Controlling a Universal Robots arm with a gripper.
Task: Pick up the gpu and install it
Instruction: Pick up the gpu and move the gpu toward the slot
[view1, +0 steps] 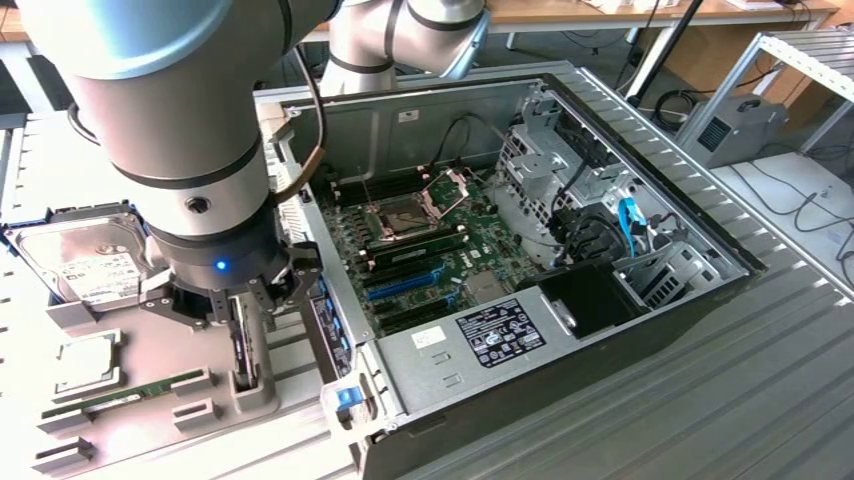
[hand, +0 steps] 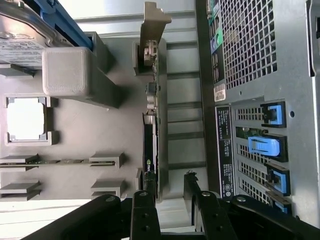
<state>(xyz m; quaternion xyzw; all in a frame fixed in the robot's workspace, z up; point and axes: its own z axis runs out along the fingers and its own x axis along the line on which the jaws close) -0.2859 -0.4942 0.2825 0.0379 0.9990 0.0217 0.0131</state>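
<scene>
Start with the open grey steel computer case (view1: 400, 120), lying on its side with the green motherboard exposed. Your thick grey robot arm (view1: 160, 120) comes down at about eight o'clock from it in the exterior view. Under the arm lies the pale grey parts fixture (hand: 100, 140), with the silver hard drive (view1: 87, 265) at its ten o'clock corner.

The gpu (hand: 150, 140) (a thin green card seen edge-on, silver bracket at the far end) stands upright in its slot on that fixture, just beside the case wall, not yet lifted.

Your black two-finger gripper (hand: 170, 197) hangs over the card's near end, jaws part open and holding nothing.

Watch the centring: in the wrist view the card appears to lie nearer one finger than the other. I judge that finger could land on the card's edge, or a lopsided squeeze could tip the card in its slot.
</scene>
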